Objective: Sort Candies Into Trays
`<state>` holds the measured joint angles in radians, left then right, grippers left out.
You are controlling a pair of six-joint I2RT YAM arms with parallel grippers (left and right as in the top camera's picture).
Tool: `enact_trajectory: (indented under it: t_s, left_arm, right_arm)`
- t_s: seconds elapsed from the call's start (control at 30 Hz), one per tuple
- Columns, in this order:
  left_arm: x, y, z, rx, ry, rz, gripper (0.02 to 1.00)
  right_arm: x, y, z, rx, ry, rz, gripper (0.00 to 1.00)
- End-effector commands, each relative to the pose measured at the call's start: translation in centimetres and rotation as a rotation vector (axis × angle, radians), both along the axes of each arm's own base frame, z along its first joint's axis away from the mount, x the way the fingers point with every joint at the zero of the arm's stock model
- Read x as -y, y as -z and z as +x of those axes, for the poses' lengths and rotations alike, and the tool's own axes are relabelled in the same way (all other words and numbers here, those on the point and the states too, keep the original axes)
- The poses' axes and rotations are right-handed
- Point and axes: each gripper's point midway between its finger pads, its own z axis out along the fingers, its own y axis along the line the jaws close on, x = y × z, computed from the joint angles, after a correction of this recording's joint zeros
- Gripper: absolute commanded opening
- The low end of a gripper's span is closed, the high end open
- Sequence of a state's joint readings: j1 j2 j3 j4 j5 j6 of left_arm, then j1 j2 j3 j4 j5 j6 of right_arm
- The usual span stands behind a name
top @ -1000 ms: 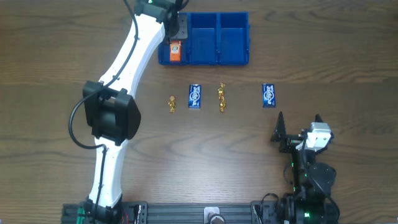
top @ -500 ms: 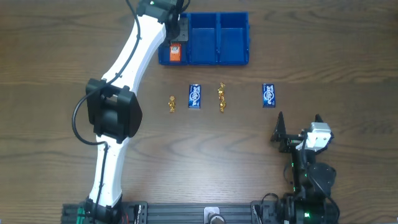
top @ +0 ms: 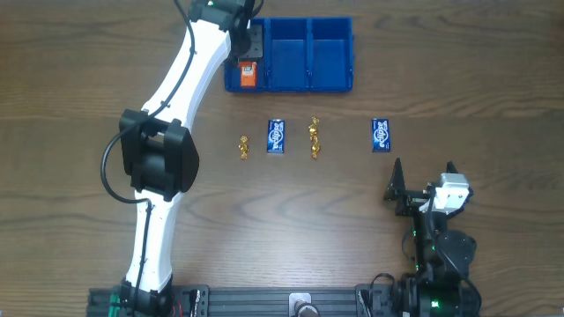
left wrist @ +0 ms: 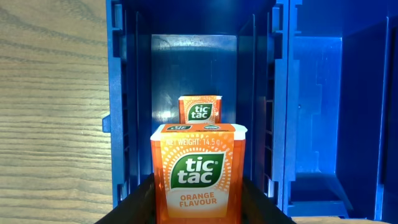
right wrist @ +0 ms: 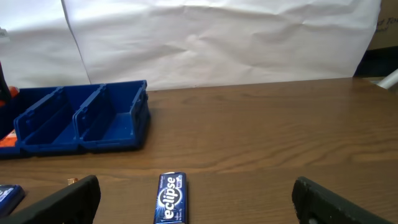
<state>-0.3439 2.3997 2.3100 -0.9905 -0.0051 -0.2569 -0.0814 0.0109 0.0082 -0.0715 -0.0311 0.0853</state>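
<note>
My left gripper (top: 254, 42) hangs over the left compartment of the blue tray (top: 328, 84), shut on an upright orange candy box (left wrist: 199, 177). A second orange box (left wrist: 201, 107) lies deeper in that compartment. On the table in a row lie a gold candy (top: 244, 147), a blue candy bar (top: 276, 136), a longer gold candy (top: 314, 138) and another blue bar (top: 381, 135). My right gripper (top: 421, 180) stands open near the front right, short of that last blue bar (right wrist: 169, 199), with nothing between its fingers.
The tray's middle and right compartments (left wrist: 323, 112) hold nothing that I can see. Brown wood table (top: 458, 79) stretches free around the tray and the candy row. A white sheet (right wrist: 217, 37) backs the table's far edge.
The left arm's elbow has shifted slightly; its gripper stays over the tray's left compartment with the orange box. The right arm has not moved.
</note>
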Motion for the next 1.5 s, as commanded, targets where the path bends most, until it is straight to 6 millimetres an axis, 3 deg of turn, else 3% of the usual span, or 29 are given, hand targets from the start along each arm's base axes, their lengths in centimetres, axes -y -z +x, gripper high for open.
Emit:
enact_trajectory:
  t_s: [0.03, 0.1, 0.13, 0.33, 0.47, 0.53, 0.6, 0.83, 1.0, 1.17, 1.33, 1.5]
  left_arm:
    - [-0.2, 0.9, -0.1, -0.018, 0.014, 0.008, 0.691]
    - [-0.2, 0.9, -0.1, -0.018, 0.012, 0.007, 0.963]
    - [-0.2, 0.9, -0.1, -0.019, 0.01, 0.005, 0.998]
    - [0.0, 0.8, -0.1, -0.019, 0.0, -0.006, 0.998]
    - [0.1, -0.5, -0.1, -0.002, -0.018, -0.026, 0.998]
    - [0.1, -2.0, -0.2, 0.023, -0.021, -0.038, 0.998]
    - [0.0, -4.8, -0.3, 0.073, -0.02, -0.054, 0.996]
    - [-2.8, -13.8, -1.9, 0.249, -0.058, -0.038, 0.998]
    - [-5.8, -19.5, -5.7, 0.439, -0.086, -0.038, 0.998]
    - [-9.4, -23.0, -10.7, 0.612, -0.116, -0.039, 0.998]
    - [-12.8, -24.2, -15.8, 0.742, -0.117, 0.003, 0.996]
    - [-15.3, -22.8, -20.2, 0.84, -0.115, 0.045, 0.998]
  right_arm:
    - [0.0, 0.1, -0.1, -0.003, -0.005, -0.014, 0.998]
    - [0.0, 0.1, -0.1, -0.003, -0.005, -0.014, 0.998]
    - [0.0, 0.1, -0.1, -0.003, -0.005, -0.014, 0.998]
    - [0.0, 0.1, -0.1, -0.003, -0.005, -0.014, 0.998]
    - [0.0, 0.1, -0.1, -0.003, -0.005, -0.014, 0.998]
    - [0.0, 0.1, -0.1, -0.003, -0.005, -0.014, 0.998]
    - [0.0, 0.1, -0.1, -0.003, -0.005, -0.014, 0.998]
    - [0.0, 0.1, -0.1, -0.003, -0.005, -0.014, 0.998]
    - [0.0, 0.1, -0.1, -0.003, -0.005, -0.014, 0.998]
    - [0.0, 0.1, -0.1, -0.003, -0.005, -0.014, 0.998]
    - [0.0, 0.1, -0.1, -0.003, -0.005, -0.014, 0.998]
    - [0.0, 0.1, -0.1, -0.003, -0.005, -0.014, 0.998]
